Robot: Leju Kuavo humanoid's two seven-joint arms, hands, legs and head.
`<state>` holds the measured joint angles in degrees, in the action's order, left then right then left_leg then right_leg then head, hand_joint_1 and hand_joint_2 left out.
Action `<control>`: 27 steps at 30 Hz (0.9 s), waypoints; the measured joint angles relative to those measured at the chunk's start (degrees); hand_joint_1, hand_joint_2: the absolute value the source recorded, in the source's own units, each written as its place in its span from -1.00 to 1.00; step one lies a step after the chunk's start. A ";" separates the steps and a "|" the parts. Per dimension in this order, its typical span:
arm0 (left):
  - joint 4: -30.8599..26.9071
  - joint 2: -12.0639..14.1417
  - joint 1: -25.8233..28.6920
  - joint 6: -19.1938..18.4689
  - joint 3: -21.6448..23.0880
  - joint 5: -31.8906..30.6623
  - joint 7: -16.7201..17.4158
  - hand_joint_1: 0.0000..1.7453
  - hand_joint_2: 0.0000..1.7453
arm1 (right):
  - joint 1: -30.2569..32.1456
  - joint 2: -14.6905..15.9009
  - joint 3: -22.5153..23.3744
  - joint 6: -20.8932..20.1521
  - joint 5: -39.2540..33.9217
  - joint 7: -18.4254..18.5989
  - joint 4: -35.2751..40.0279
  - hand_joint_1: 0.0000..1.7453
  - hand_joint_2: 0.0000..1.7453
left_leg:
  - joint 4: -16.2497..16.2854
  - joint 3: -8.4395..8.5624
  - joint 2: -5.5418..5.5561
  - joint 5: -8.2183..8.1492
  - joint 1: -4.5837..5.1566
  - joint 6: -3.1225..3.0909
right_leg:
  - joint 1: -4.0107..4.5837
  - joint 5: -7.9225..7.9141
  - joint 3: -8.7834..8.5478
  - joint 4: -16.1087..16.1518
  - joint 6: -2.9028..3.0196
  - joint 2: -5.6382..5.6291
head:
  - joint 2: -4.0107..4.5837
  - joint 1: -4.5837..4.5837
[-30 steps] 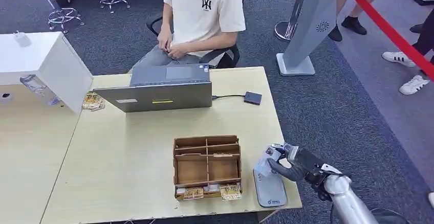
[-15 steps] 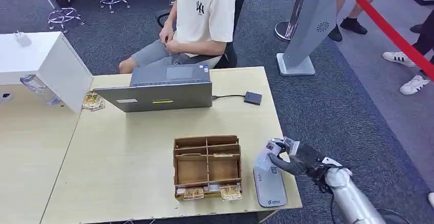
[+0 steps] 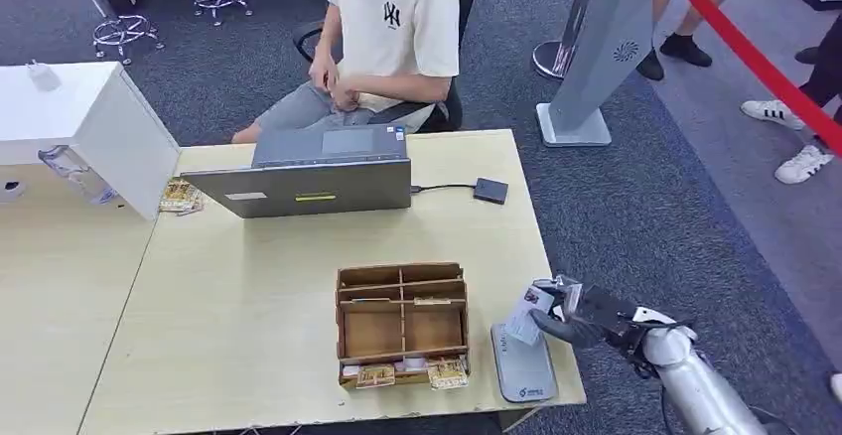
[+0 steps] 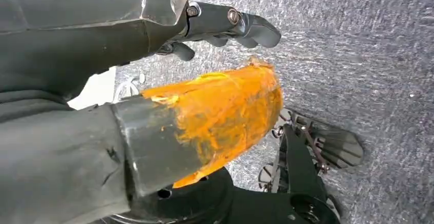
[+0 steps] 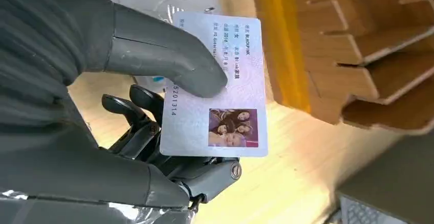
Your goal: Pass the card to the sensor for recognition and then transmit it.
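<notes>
Right hand has the card pinched between thumb and fingers; in the right wrist view the thumb presses on its printed face, with the photo and lines of text plainly showing. From where I stand, the card hangs just above the far end of the flat grey sensor pad, which lies at the table's near right corner, just beside the cardboard organiser. Whether the card touches the pad I cannot tell. So the pickup looks done and the reading step is either under way or about to happen. Handing the card on is left; a person sits behind the laptop across the table. Left hand hangs over the carpet, fingers loosely apart, holding nothing.
</notes>
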<state>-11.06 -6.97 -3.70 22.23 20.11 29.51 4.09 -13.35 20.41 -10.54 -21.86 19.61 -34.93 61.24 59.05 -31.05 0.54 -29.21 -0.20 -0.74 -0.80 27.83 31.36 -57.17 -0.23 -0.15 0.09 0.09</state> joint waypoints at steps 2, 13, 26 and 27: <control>0.00 -0.04 0.08 0.00 -0.04 0.11 0.22 -1.00 -1.00 | 0.09 0.04 -0.63 0.96 1.20 0.42 0.04 1.00 1.00 | 0.00 0.00 0.00 0.00 0.00 0.00 | 0.00 0.00 0.00 0.00 0.00 0.00 | 0.00 0.00; -0.02 -0.52 0.47 0.09 -0.07 0.17 1.40 -1.00 -1.00 | -0.01 0.37 -3.10 3.52 3.67 1.44 -0.98 1.00 1.00 | 0.00 -0.01 0.01 0.00 0.00 0.00 | 0.00 0.00 0.00 0.00 0.00 0.01 | 0.00 -0.02; 0.00 -0.81 0.56 0.09 -0.11 0.42 1.57 -1.00 -1.00 | -2.81 1.42 -5.36 6.95 7.04 2.03 -4.53 1.00 1.00 | 0.00 0.00 0.00 0.00 0.00 0.00 | 0.00 -0.01 -0.01 0.00 -0.01 0.00 | 0.00 -0.02; -0.02 -0.81 0.56 0.09 -0.15 0.48 1.57 -1.00 -1.00 | -3.16 1.42 -5.60 7.21 7.36 2.25 -4.88 1.00 1.00 | 0.00 0.00 0.00 0.00 0.00 0.00 | 0.00 0.00 -0.01 0.00 0.00 0.00 | 0.00 -0.02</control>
<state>-11.08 -7.78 -3.14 22.32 19.96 29.99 5.66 -16.51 21.84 -16.13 -14.64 26.97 -32.68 56.37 59.05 -31.05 0.54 -29.21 -0.20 -0.74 -0.80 27.82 31.36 -57.17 -0.23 -0.15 0.09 0.07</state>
